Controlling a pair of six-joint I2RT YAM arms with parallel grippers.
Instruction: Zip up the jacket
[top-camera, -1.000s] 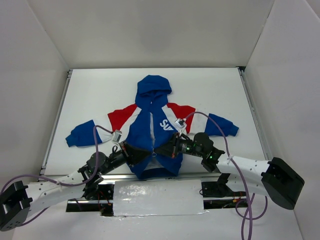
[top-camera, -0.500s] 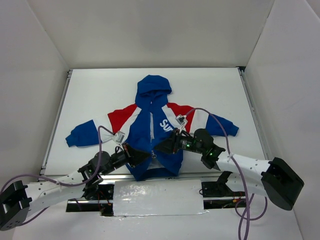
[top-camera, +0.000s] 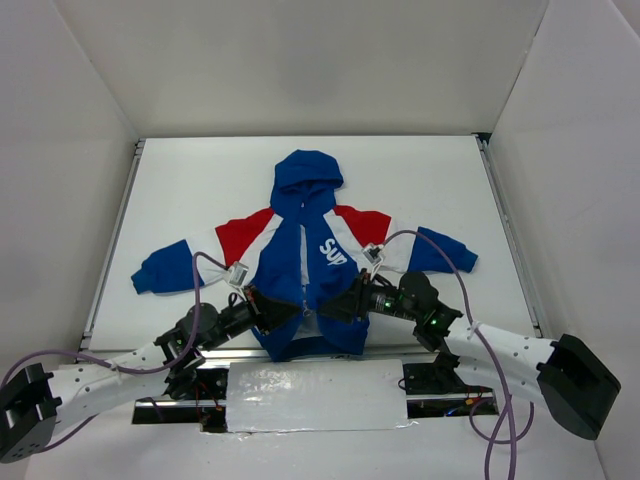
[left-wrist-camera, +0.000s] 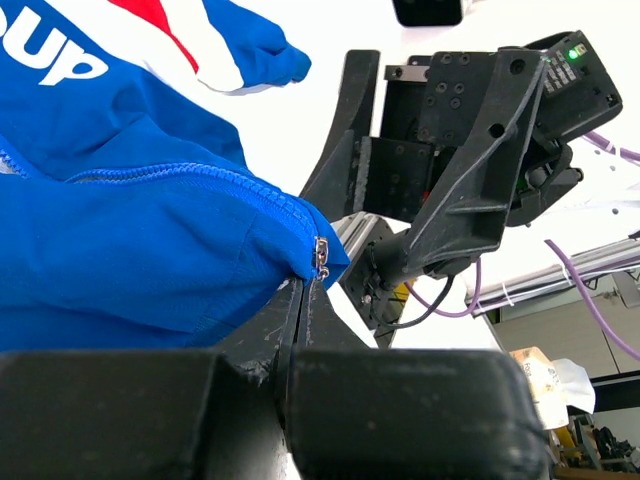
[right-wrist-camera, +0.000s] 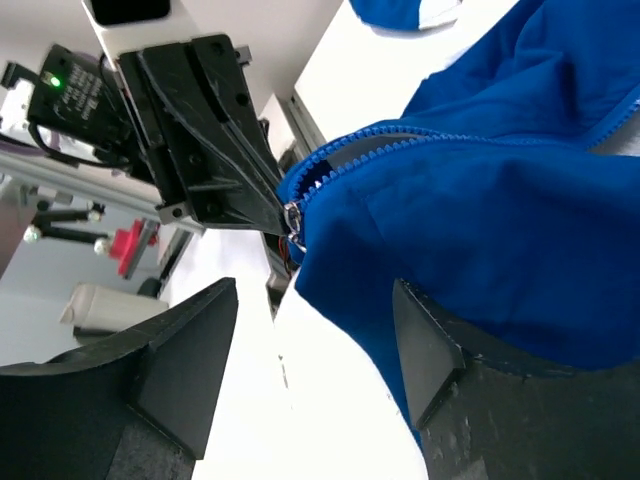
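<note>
We judge zip barely started: left gripper (left-wrist-camera: 305, 285) pinches jacket (top-camera: 300, 250) at slider (left-wrist-camera: 321, 255); right gripper (right-wrist-camera: 312, 300) apart beside slider, must grasp it.

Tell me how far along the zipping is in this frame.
Barely begun. Done: the jacket lies flat, front up, and the left gripper is shut on its fabric right beside the zipper slider. In hand: the right gripper is open, close to that same bottom corner, gripping nothing. Left: the slider sits at the zipper's bottom end, so the whole pull up the front remains.
</note>
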